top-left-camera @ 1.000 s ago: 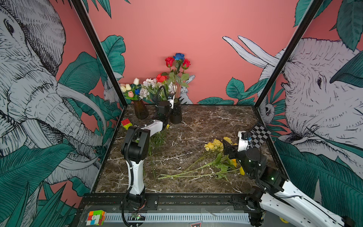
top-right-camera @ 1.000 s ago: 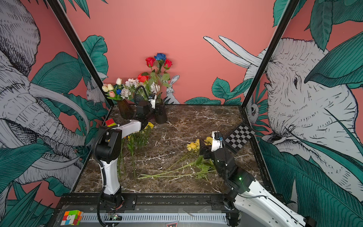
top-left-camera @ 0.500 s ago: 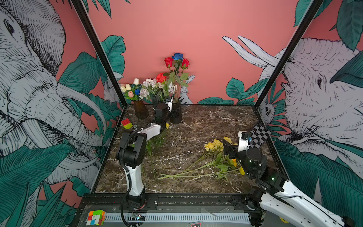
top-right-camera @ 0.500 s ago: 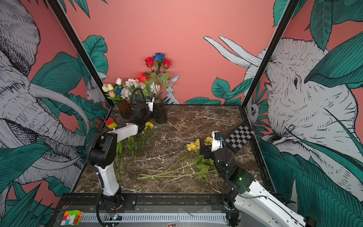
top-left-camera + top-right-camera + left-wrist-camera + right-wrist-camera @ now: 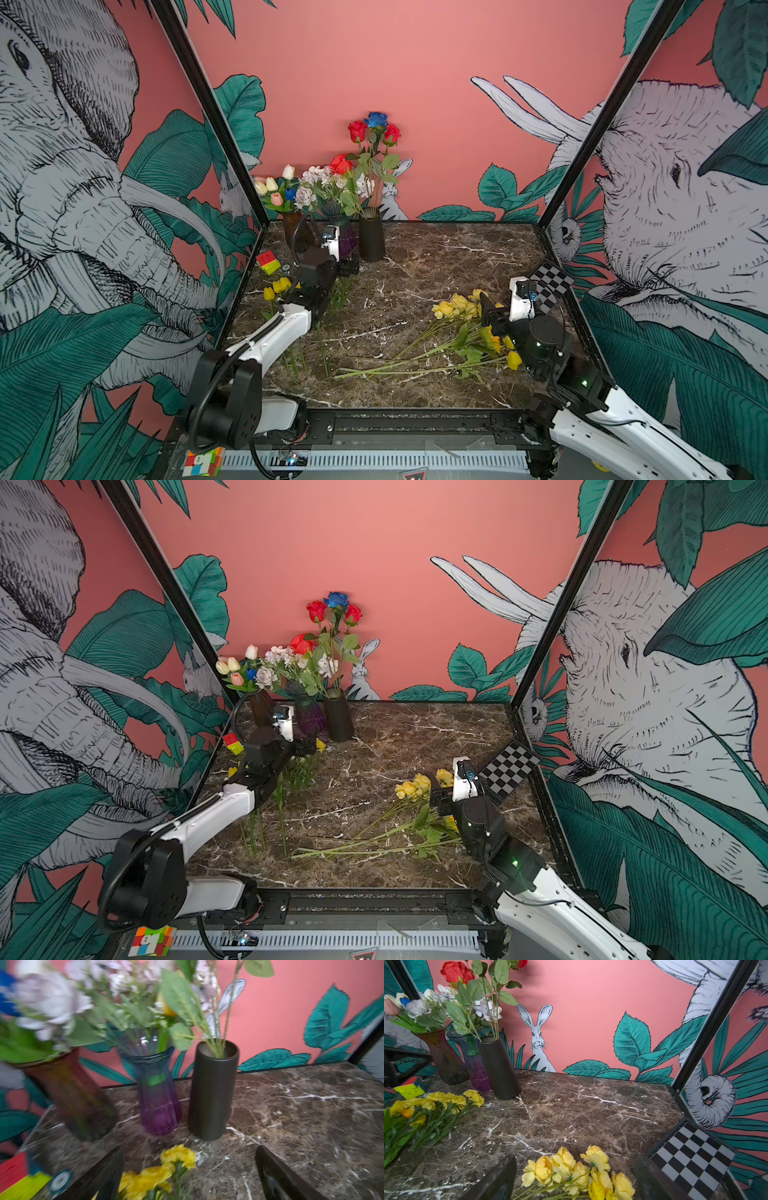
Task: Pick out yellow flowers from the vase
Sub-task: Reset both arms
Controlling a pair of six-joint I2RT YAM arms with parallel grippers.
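Observation:
Three vases stand at the back left: a brown one (image 5: 297,232), a purple glass vase (image 5: 347,241) (image 5: 158,1105) and a black cylinder (image 5: 371,241) (image 5: 212,1093). In the left wrist view a yellow bloom (image 5: 168,1009) shows among the purple vase's greenery. One pile of yellow flowers (image 5: 278,286) (image 5: 178,1155) lies on the marble at the left. My left gripper (image 5: 349,266) (image 5: 189,1151) hangs open over it, just in front of the vases, holding nothing. A second pile of yellow flowers (image 5: 455,307) (image 5: 571,1169) lies at the right, with my right gripper (image 5: 484,305) (image 5: 575,1159) open over its heads.
A colour cube (image 5: 268,262) sits by the left wall near the vases. A checkerboard plate (image 5: 550,284) leans at the right wall. Long green stems (image 5: 395,365) cross the front middle of the marble table (image 5: 436,257). Another cube (image 5: 202,463) lies in front of the table.
My left arm has folded back, drawing its gripper a little away from the vases and higher; its jaws opened slightly wider. The right arm has moved only slightly.

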